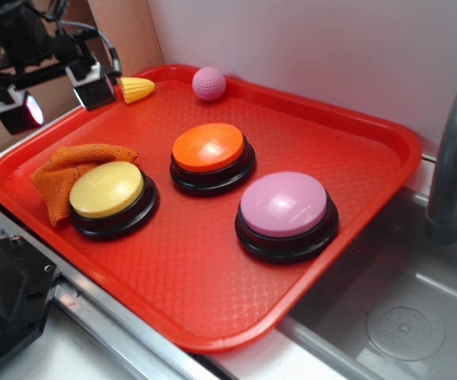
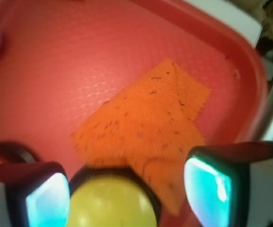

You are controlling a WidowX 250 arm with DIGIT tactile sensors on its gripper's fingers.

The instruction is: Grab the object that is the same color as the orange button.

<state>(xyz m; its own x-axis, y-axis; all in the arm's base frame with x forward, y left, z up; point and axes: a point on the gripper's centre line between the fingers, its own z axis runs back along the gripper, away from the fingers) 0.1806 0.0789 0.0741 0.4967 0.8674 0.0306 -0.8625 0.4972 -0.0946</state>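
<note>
1. Your gripper (image 1: 58,95) hangs above the tray's (image 1: 212,309) back-left corner, jaws spread apart, holding nothing.
2. The cloth (image 2: 145,127) lies flat below, btwn the fingers (image 2: 207,189) in the wrist view.
3. Cloth touches the yellow button (image 1: 108,190); orange button (image 1: 209,147) sits well apart.

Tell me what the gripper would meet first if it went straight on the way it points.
Probably the orange cloth, or the rim of the yellow button lying on its edge; the open gripper frames both, and depth is unclear.
</note>
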